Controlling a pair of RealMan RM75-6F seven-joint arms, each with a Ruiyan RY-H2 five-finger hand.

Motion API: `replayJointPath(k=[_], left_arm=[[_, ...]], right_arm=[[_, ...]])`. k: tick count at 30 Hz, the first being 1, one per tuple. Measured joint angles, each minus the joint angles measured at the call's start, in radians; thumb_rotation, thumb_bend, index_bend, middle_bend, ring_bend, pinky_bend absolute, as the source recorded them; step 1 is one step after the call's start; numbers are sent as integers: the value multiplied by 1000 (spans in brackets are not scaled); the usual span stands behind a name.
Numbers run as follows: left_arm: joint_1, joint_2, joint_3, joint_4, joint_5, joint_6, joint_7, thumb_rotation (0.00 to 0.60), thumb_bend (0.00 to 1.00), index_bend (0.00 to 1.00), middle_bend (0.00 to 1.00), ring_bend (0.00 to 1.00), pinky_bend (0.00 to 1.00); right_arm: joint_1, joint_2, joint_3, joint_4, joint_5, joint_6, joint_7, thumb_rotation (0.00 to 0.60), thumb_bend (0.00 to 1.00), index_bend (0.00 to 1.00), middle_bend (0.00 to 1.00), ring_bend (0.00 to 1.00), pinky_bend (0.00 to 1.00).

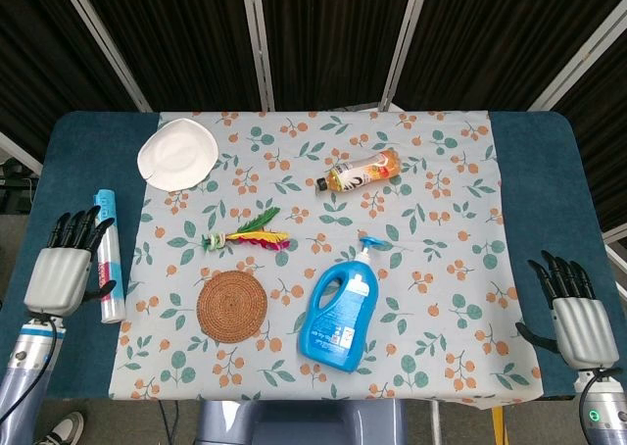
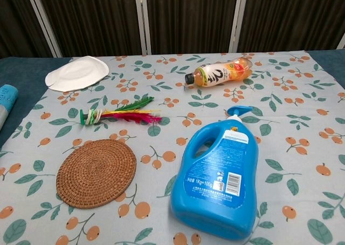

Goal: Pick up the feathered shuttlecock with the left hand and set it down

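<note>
The floral-print tablecloth (image 1: 441, 220) covers my table. The blue plastic detergent jug (image 1: 338, 313) lies just right of the round woven rattan coaster (image 1: 232, 307). My left hand (image 1: 64, 273) hovers beside the rolled bag tube (image 1: 107, 256), fingers spread, empty; my right hand (image 1: 576, 318) likewise. The feathered shuttlecock (image 1: 245, 236) lies flat just above the coaster.

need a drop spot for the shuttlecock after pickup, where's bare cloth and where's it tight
Bare cloth lies right of the detergent bottle and below the drink bottle, and along the far edge right of the paper plate. It is tight around the shuttlecock and woven coaster, with the plastic roll beside the left hand.
</note>
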State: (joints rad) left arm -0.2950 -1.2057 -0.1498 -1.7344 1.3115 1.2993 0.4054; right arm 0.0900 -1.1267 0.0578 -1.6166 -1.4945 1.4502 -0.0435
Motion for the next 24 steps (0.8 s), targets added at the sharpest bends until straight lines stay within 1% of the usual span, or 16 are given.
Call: replayJointPath(k=[2, 4, 7, 9, 13, 17, 24], left_arm=[[-42, -44, -26, 25, -50, -39, 31, 600, 208, 242, 0, 0, 0], [-80, -91, -47, 56, -83, -65, 60, 600, 254, 311, 0, 0, 0], [-145, -188, -75, 131, -123, -99, 103, 600, 314, 370, 0, 0, 0], [-188, -262, -91, 199, -143, -117, 129, 600, 329, 394, 0, 0, 0], [-261, -386, -113, 330, -174, -148, 167, 600, 408, 429, 0, 0, 0], [-326, -499, -127, 450, -206, -186, 190, 600, 426, 450, 0, 0, 0], [-414, -655, -147, 612, -225, -230, 185, 600, 428, 482, 0, 0, 0]], right_arm=[[1, 0, 0, 1, -2, 0, 4, 600, 91, 108, 0, 0, 0], [1, 0, 1, 3, -3, 1, 9, 600, 90, 108, 0, 0, 0], [2, 1, 1, 5, -3, 0, 21, 600, 91, 108, 0, 0, 0], [2, 3, 1, 6, -2, -1, 28, 600, 91, 108, 0, 0, 0], [1, 8, 0, 6, 0, -4, 41, 600, 89, 108, 0, 0, 0], [1, 13, 0, 6, -2, -4, 58, 600, 91, 108, 0, 0, 0], [5, 16, -1, 3, 0, -17, 75, 600, 93, 108, 0, 0, 0]])
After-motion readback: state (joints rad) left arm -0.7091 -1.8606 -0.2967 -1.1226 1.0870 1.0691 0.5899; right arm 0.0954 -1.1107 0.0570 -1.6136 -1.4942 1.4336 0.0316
